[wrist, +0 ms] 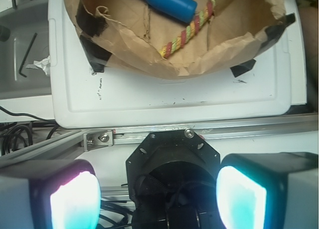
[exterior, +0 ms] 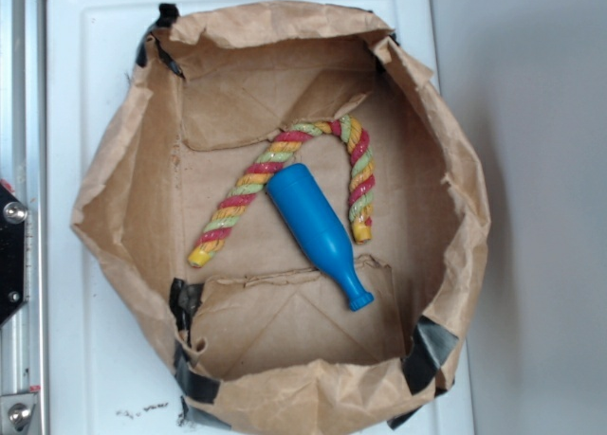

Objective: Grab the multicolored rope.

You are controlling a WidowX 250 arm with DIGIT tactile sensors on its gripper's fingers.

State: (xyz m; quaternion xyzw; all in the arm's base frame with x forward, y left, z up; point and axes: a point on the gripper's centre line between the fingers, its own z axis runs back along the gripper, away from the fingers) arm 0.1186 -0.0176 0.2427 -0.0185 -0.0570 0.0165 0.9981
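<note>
The multicolored rope (exterior: 248, 184), twisted from red, yellow and pale green strands, lies in an arch on the floor of an open brown paper bag (exterior: 114, 198). In the wrist view a stretch of the rope (wrist: 187, 34) with one yellow end shows at the top. A blue plastic bottle (exterior: 318, 231) lies inside the arch, touching the rope. My gripper (wrist: 158, 189) is open with nothing between its glowing pads (wrist: 75, 201). It hangs over the black robot base (wrist: 172, 164), well away from the bag. The exterior view does not show the gripper.
The bag sits on a white plastic board (exterior: 71, 75), taped at its corners with black tape (exterior: 432, 354). An aluminium rail (wrist: 249, 128) runs between board and robot base. A black hex key (wrist: 27, 54) lies on the grey surface to the left.
</note>
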